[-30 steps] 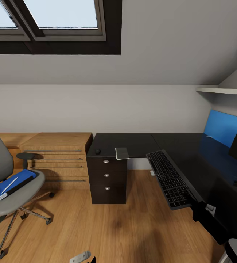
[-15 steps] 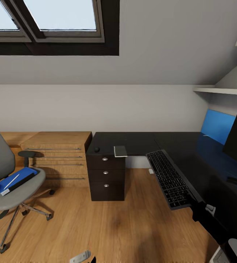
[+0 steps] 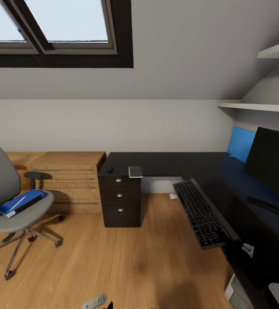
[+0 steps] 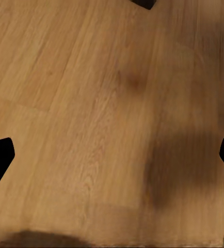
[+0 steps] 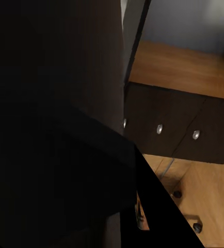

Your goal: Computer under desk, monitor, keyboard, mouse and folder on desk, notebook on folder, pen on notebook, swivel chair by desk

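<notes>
My right gripper (image 3: 233, 245) is shut on the near end of the keyboard (image 3: 199, 212), holding it in the air beside the front edge of the black desk (image 3: 178, 163). On the desk at the right stands the monitor (image 3: 271, 165). The small dark mouse (image 3: 110, 170) and the grey notebook (image 3: 135, 171) lie at the desk's far left end. Over at the left is the swivel chair (image 3: 2, 184), with the blue folder (image 3: 21, 202) on its seat and a white pen (image 3: 18, 201) on top. My left gripper (image 4: 112, 155) hangs open over bare floor.
A dark three-drawer pedestal (image 3: 120, 199) stands under the desk's left end, with low oak drawers (image 3: 66, 182) beside it. Wall shelves (image 3: 259, 105) and a blue panel (image 3: 241, 143) are at the right. A pale grey box (image 3: 238, 296) shows under the desk. Wood floor (image 3: 113, 257) lies between chair and desk.
The whole view has shifted back and to the right, so more of the monitor shows. The keyboard keeps its place against my right gripper.
</notes>
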Tool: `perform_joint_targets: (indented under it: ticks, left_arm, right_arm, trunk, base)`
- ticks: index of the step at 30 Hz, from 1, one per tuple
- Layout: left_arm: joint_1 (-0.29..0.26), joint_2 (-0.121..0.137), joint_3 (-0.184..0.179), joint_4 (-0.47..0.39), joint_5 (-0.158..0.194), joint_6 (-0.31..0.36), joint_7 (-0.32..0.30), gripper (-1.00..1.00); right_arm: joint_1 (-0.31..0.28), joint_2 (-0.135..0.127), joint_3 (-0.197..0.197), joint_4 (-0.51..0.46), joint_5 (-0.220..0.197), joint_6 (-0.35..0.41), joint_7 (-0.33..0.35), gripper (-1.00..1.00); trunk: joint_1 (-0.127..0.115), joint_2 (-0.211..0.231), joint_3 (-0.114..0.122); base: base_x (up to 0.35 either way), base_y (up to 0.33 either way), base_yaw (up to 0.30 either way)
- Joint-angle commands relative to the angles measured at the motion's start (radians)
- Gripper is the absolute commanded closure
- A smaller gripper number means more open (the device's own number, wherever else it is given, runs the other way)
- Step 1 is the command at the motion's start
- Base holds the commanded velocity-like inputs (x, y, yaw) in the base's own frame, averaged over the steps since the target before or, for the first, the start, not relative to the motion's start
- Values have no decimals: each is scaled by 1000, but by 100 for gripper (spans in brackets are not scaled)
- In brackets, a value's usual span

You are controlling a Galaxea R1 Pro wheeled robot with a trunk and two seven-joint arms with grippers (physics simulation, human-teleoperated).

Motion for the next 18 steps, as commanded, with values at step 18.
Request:
perform_joint_targets:
  ticks: [18]
  left_arm:
    - [-1,1,-5,18,7,-6,7,-100]
  right_arm:
    - [2,-4,-2,48,-8,14,179,100]
  trunk:
    - [-1,-1,-1]
  base:
    - [-105,-75,0]
